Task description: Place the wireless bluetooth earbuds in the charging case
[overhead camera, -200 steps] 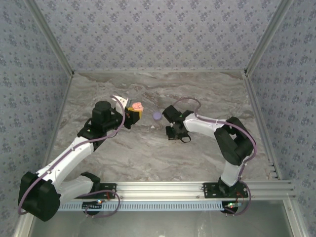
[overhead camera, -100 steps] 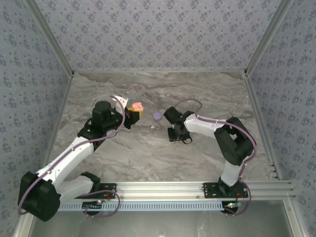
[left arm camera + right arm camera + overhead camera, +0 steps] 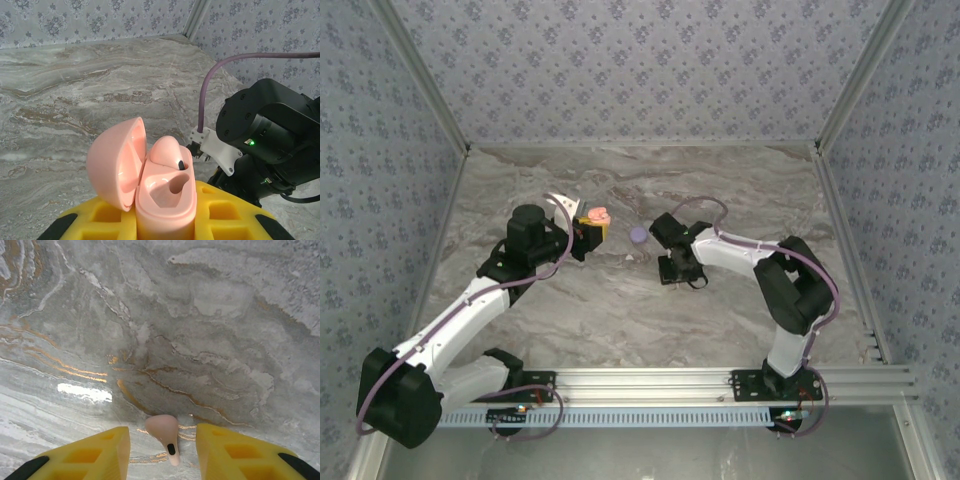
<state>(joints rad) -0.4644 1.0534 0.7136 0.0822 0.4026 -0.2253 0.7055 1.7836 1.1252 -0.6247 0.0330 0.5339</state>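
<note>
My left gripper (image 3: 165, 227) is shut on a pink charging case (image 3: 165, 197), held upright with its lid (image 3: 116, 162) swung open to the left. One pale pink earbud (image 3: 167, 149) sits in the far slot and the near slot is empty. In the top view the case (image 3: 597, 215) is left of centre at my left gripper (image 3: 584, 230). My right gripper (image 3: 162, 452) is open and low over the table. A second pale pink earbud (image 3: 162, 430) lies on the marble between its yellow fingers (image 3: 95, 452), touching neither.
A small lilac round object (image 3: 638, 236) lies on the marble table (image 3: 620, 310) between the two grippers. The right arm's black wrist (image 3: 265, 130) stands close to the case on its right. Patterned walls ring the table, and a metal rail (image 3: 720, 382) runs along the near edge.
My right gripper's jaws have parted, and its wrist has shifted slightly. The left arm and the case have not moved.
</note>
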